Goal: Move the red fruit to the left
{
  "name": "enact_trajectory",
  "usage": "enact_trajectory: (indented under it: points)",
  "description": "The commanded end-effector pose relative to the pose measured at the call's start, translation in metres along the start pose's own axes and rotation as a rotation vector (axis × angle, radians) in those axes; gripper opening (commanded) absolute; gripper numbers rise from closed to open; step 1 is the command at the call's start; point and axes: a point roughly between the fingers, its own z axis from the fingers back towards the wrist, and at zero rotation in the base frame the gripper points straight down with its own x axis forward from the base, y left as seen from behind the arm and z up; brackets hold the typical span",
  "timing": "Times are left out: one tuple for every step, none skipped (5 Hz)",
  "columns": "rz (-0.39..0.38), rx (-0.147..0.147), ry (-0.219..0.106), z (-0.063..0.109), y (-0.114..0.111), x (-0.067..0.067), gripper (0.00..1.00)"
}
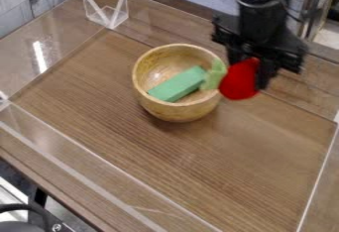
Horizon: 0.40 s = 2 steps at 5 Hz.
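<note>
The red fruit (240, 80) is small, glossy and rounded, with a light green leafy stem (213, 76) pointing left toward the bowl. It hangs above the table just right of the wooden bowl (155, 97), close to its right rim. My black gripper (247, 69) comes down from above and is shut on the red fruit. Its left fingertip is hidden behind the fruit.
A green rectangular block (176, 84) lies inside the wooden bowl. The wooden table (146, 167) is ringed by low clear plastic walls, with a clear stand (105, 11) at the back left. A black cable hangs behind the arm at the top right.
</note>
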Motion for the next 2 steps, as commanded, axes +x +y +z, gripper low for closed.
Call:
enact_trajectory:
  points:
    - [0.017,0.019,-0.044,0.022,0.041,0.001,0.0]
    - [0.042,0.039,-0.037,0.026,0.081,-0.005,0.0]
